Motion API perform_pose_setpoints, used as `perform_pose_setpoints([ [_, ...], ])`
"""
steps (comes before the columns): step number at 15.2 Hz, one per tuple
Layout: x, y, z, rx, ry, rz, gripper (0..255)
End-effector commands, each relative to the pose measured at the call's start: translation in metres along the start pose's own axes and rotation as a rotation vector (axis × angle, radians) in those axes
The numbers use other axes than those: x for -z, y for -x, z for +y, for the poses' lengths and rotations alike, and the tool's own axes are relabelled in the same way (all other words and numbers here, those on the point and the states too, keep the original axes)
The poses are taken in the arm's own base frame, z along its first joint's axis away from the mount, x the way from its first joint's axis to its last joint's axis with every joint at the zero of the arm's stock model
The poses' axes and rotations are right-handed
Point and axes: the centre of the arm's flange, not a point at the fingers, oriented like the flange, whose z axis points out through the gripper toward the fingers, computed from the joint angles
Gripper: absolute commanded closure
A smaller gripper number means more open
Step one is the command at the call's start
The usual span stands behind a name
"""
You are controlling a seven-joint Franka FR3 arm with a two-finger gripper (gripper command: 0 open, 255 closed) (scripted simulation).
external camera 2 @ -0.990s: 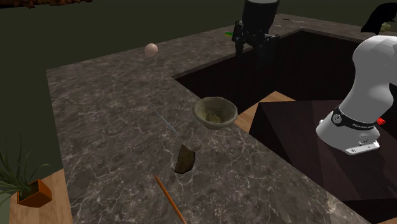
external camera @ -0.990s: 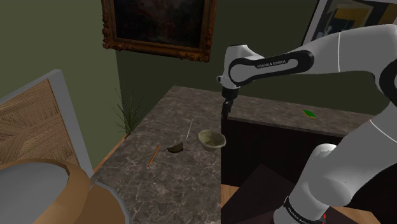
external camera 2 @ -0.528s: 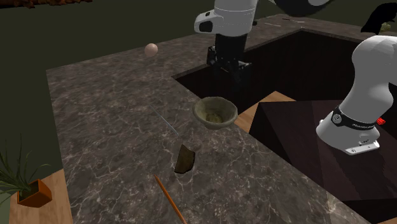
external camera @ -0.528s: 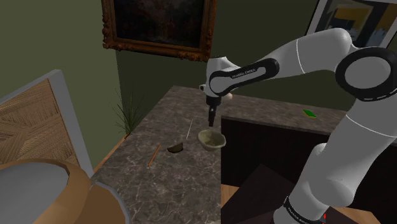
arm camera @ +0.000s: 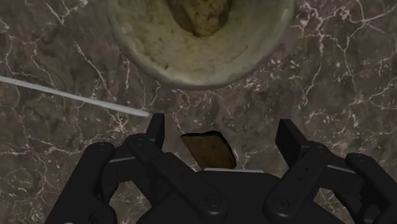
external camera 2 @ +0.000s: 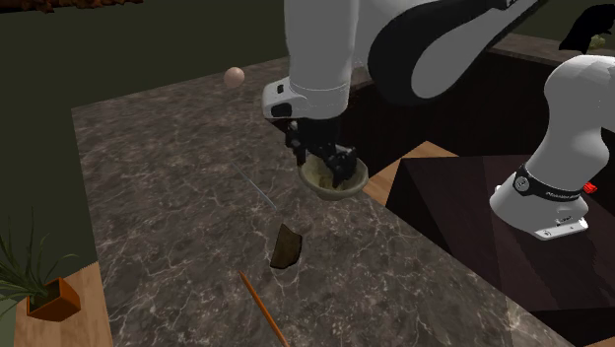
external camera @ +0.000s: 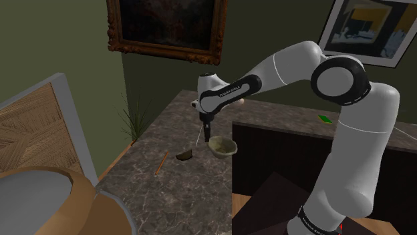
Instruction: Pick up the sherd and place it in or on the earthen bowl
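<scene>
Plainly, small dark-brown sherd (external camera 2: 287, 245), curved edge

My gripper (arm camera: 222, 127) is all black, on an arm (external camera: 287, 61) of white with dark joints. The countertop (external camera 2: 168, 197) is dark brown marble, veined with thin white lines. The earthen bowl (arm camera: 153, 51) is pale olive-beige, mottled a darker brown at its bottom. The sherd (external camera 2: 287, 246) is dark olive-brown. The slim stick (external camera 2: 262, 308) is orange-brown, the thin rod (arm camera: 70, 95) pale grey-white, and the small ball (external camera 2: 234, 76) pink. The plant pot (external camera 2: 54, 299) is orange. The wall (external camera: 144, 80) is olive green, and the picture frame (external camera: 164, 48) on it is reddish brown.
</scene>
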Motion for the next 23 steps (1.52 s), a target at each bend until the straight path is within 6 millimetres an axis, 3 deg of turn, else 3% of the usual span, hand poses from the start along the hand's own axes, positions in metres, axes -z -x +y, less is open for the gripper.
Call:
perform_pose_setpoints([
  [1, -0.016, -0.023, 0.002, 0.060, 0.003, -0.003, 0],
  [10, -0.088, -0.118, -0.012, 0.319, 0.014, -0.017, 0],
  [18, -0.132, -0.122, -0.012, 0.331, 0.015, -0.018, 0],
  [23, -0.132, -0.122, -0.012, 0.331, 0.015, -0.018, 0],
])
